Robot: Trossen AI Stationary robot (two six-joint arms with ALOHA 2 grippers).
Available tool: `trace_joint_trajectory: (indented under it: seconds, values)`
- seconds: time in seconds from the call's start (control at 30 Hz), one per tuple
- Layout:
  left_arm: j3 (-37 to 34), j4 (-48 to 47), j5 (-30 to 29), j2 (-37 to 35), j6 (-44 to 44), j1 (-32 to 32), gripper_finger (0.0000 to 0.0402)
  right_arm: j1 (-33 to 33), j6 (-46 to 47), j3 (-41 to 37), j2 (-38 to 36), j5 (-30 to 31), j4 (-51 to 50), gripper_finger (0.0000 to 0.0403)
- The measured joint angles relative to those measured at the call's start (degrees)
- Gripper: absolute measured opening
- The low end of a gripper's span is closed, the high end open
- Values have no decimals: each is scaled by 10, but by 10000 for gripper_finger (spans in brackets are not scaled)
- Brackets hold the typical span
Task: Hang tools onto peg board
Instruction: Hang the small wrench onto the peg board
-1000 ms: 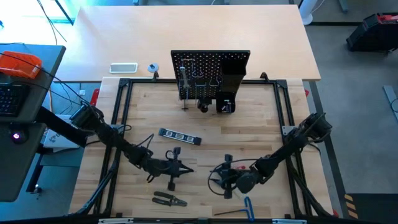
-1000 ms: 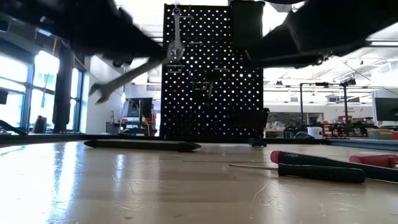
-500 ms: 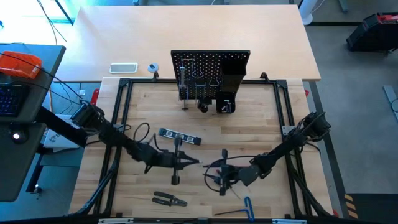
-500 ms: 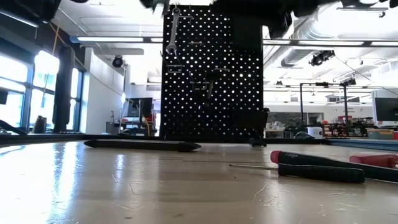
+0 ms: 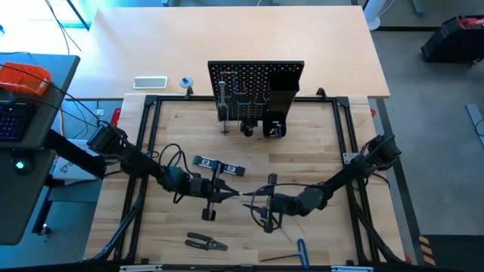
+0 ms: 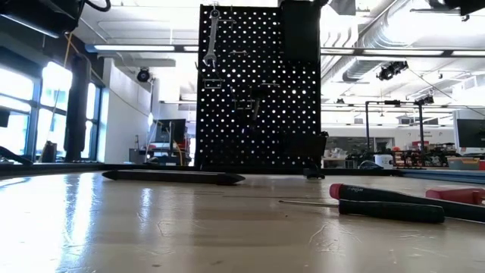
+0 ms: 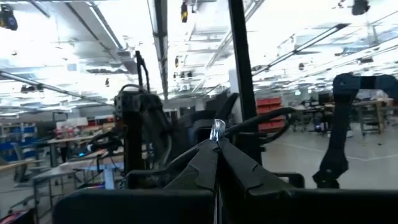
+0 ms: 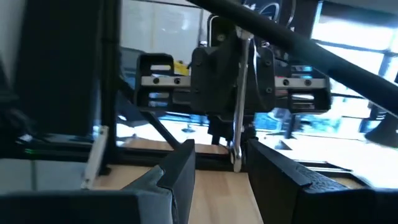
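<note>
I have the left gripper (image 5: 229, 194) pinching a silver wrench (image 8: 237, 99) mid-frame, tip toward the spread right gripper (image 5: 253, 202), probably for a handover before the peg board (image 5: 255, 92)

The peg board (image 5: 255, 92) stands upright at the far side of the worktop (image 5: 318, 151) — a black panel dotted with holes, with a black box-shaped holder (image 5: 284, 89) on one side. One silver wrench (image 6: 213, 30) hangs high on it. A second silver wrench (image 8: 237, 99) is held up in the air between the two arms, gripped at its end. The dark level (image 5: 218, 165) lies flat mid-worktop. Black-handled pliers (image 5: 206, 242) and a blue-handled hex key (image 5: 302, 252) lie near the front edge — well apart.
</note>
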Motion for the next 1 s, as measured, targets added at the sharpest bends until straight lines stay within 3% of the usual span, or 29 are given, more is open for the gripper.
trace_joint_trajectory:
  seconds: [0.27, 0.7, 1.0]
  values:
    - [31, -39, 8, 4, 13, 0, 0, -31, 31, 1, 0, -64, 9, 138]
    - [53, -81, -6, 5, 33, 12, 0, -55, 43, 1, 0, -100, 24, 138]
    - [54, -42, -7, 34, 26, 18, 0, -67, 42, 25, 0, -110, -21, 118]
